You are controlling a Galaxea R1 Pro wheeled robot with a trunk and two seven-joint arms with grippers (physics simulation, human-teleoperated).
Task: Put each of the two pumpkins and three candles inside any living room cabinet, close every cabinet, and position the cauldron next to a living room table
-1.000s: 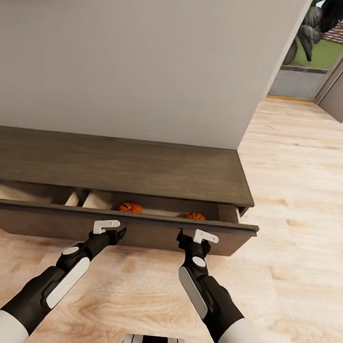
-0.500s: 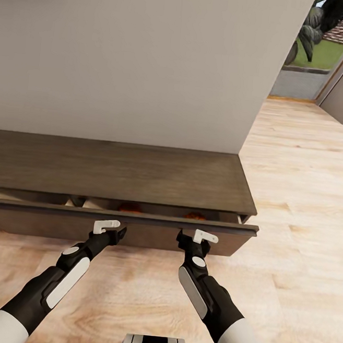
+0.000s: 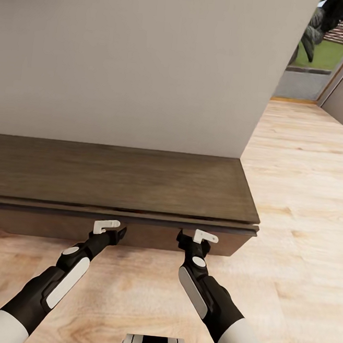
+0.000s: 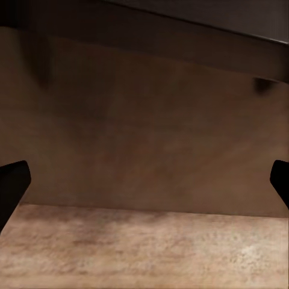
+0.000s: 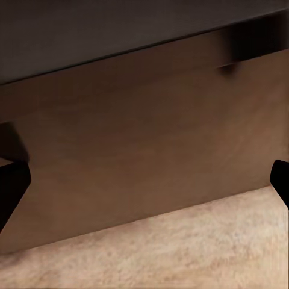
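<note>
A long, low dark-brown cabinet (image 3: 118, 179) stood against a plain grey wall (image 3: 140, 58), running from 9 o'clock towards the middle of the head view. Its pull-out front (image 3: 56, 226) sat almost flush under the top, with only a thin dark line showing along the upper edge, and nothing of the inside could be seen.

Two black-and-white arms reached forward from 6 o'clock. The left hand (image 3: 114, 232) was at about 7 o'clock of centre and the right hand (image 3: 190, 238) at about 5 o'clock, both right up against the cabinet's front face. Whether they actually touched it could not be told.

In the left wrist view, dark fingertips (image 4: 12, 186) stood spread wide at the picture's two edges, with brown cabinet wood between them and nothing grasped. The right wrist view showed the same: fingertips (image 5: 12, 186) spread wide, released, the wooden front close ahead.

Light wood plank floor (image 3: 304, 205) stretched away at 3 o'clock. At 1 o'clock a glass door (image 3: 319, 49) showed greenery outside.
</note>
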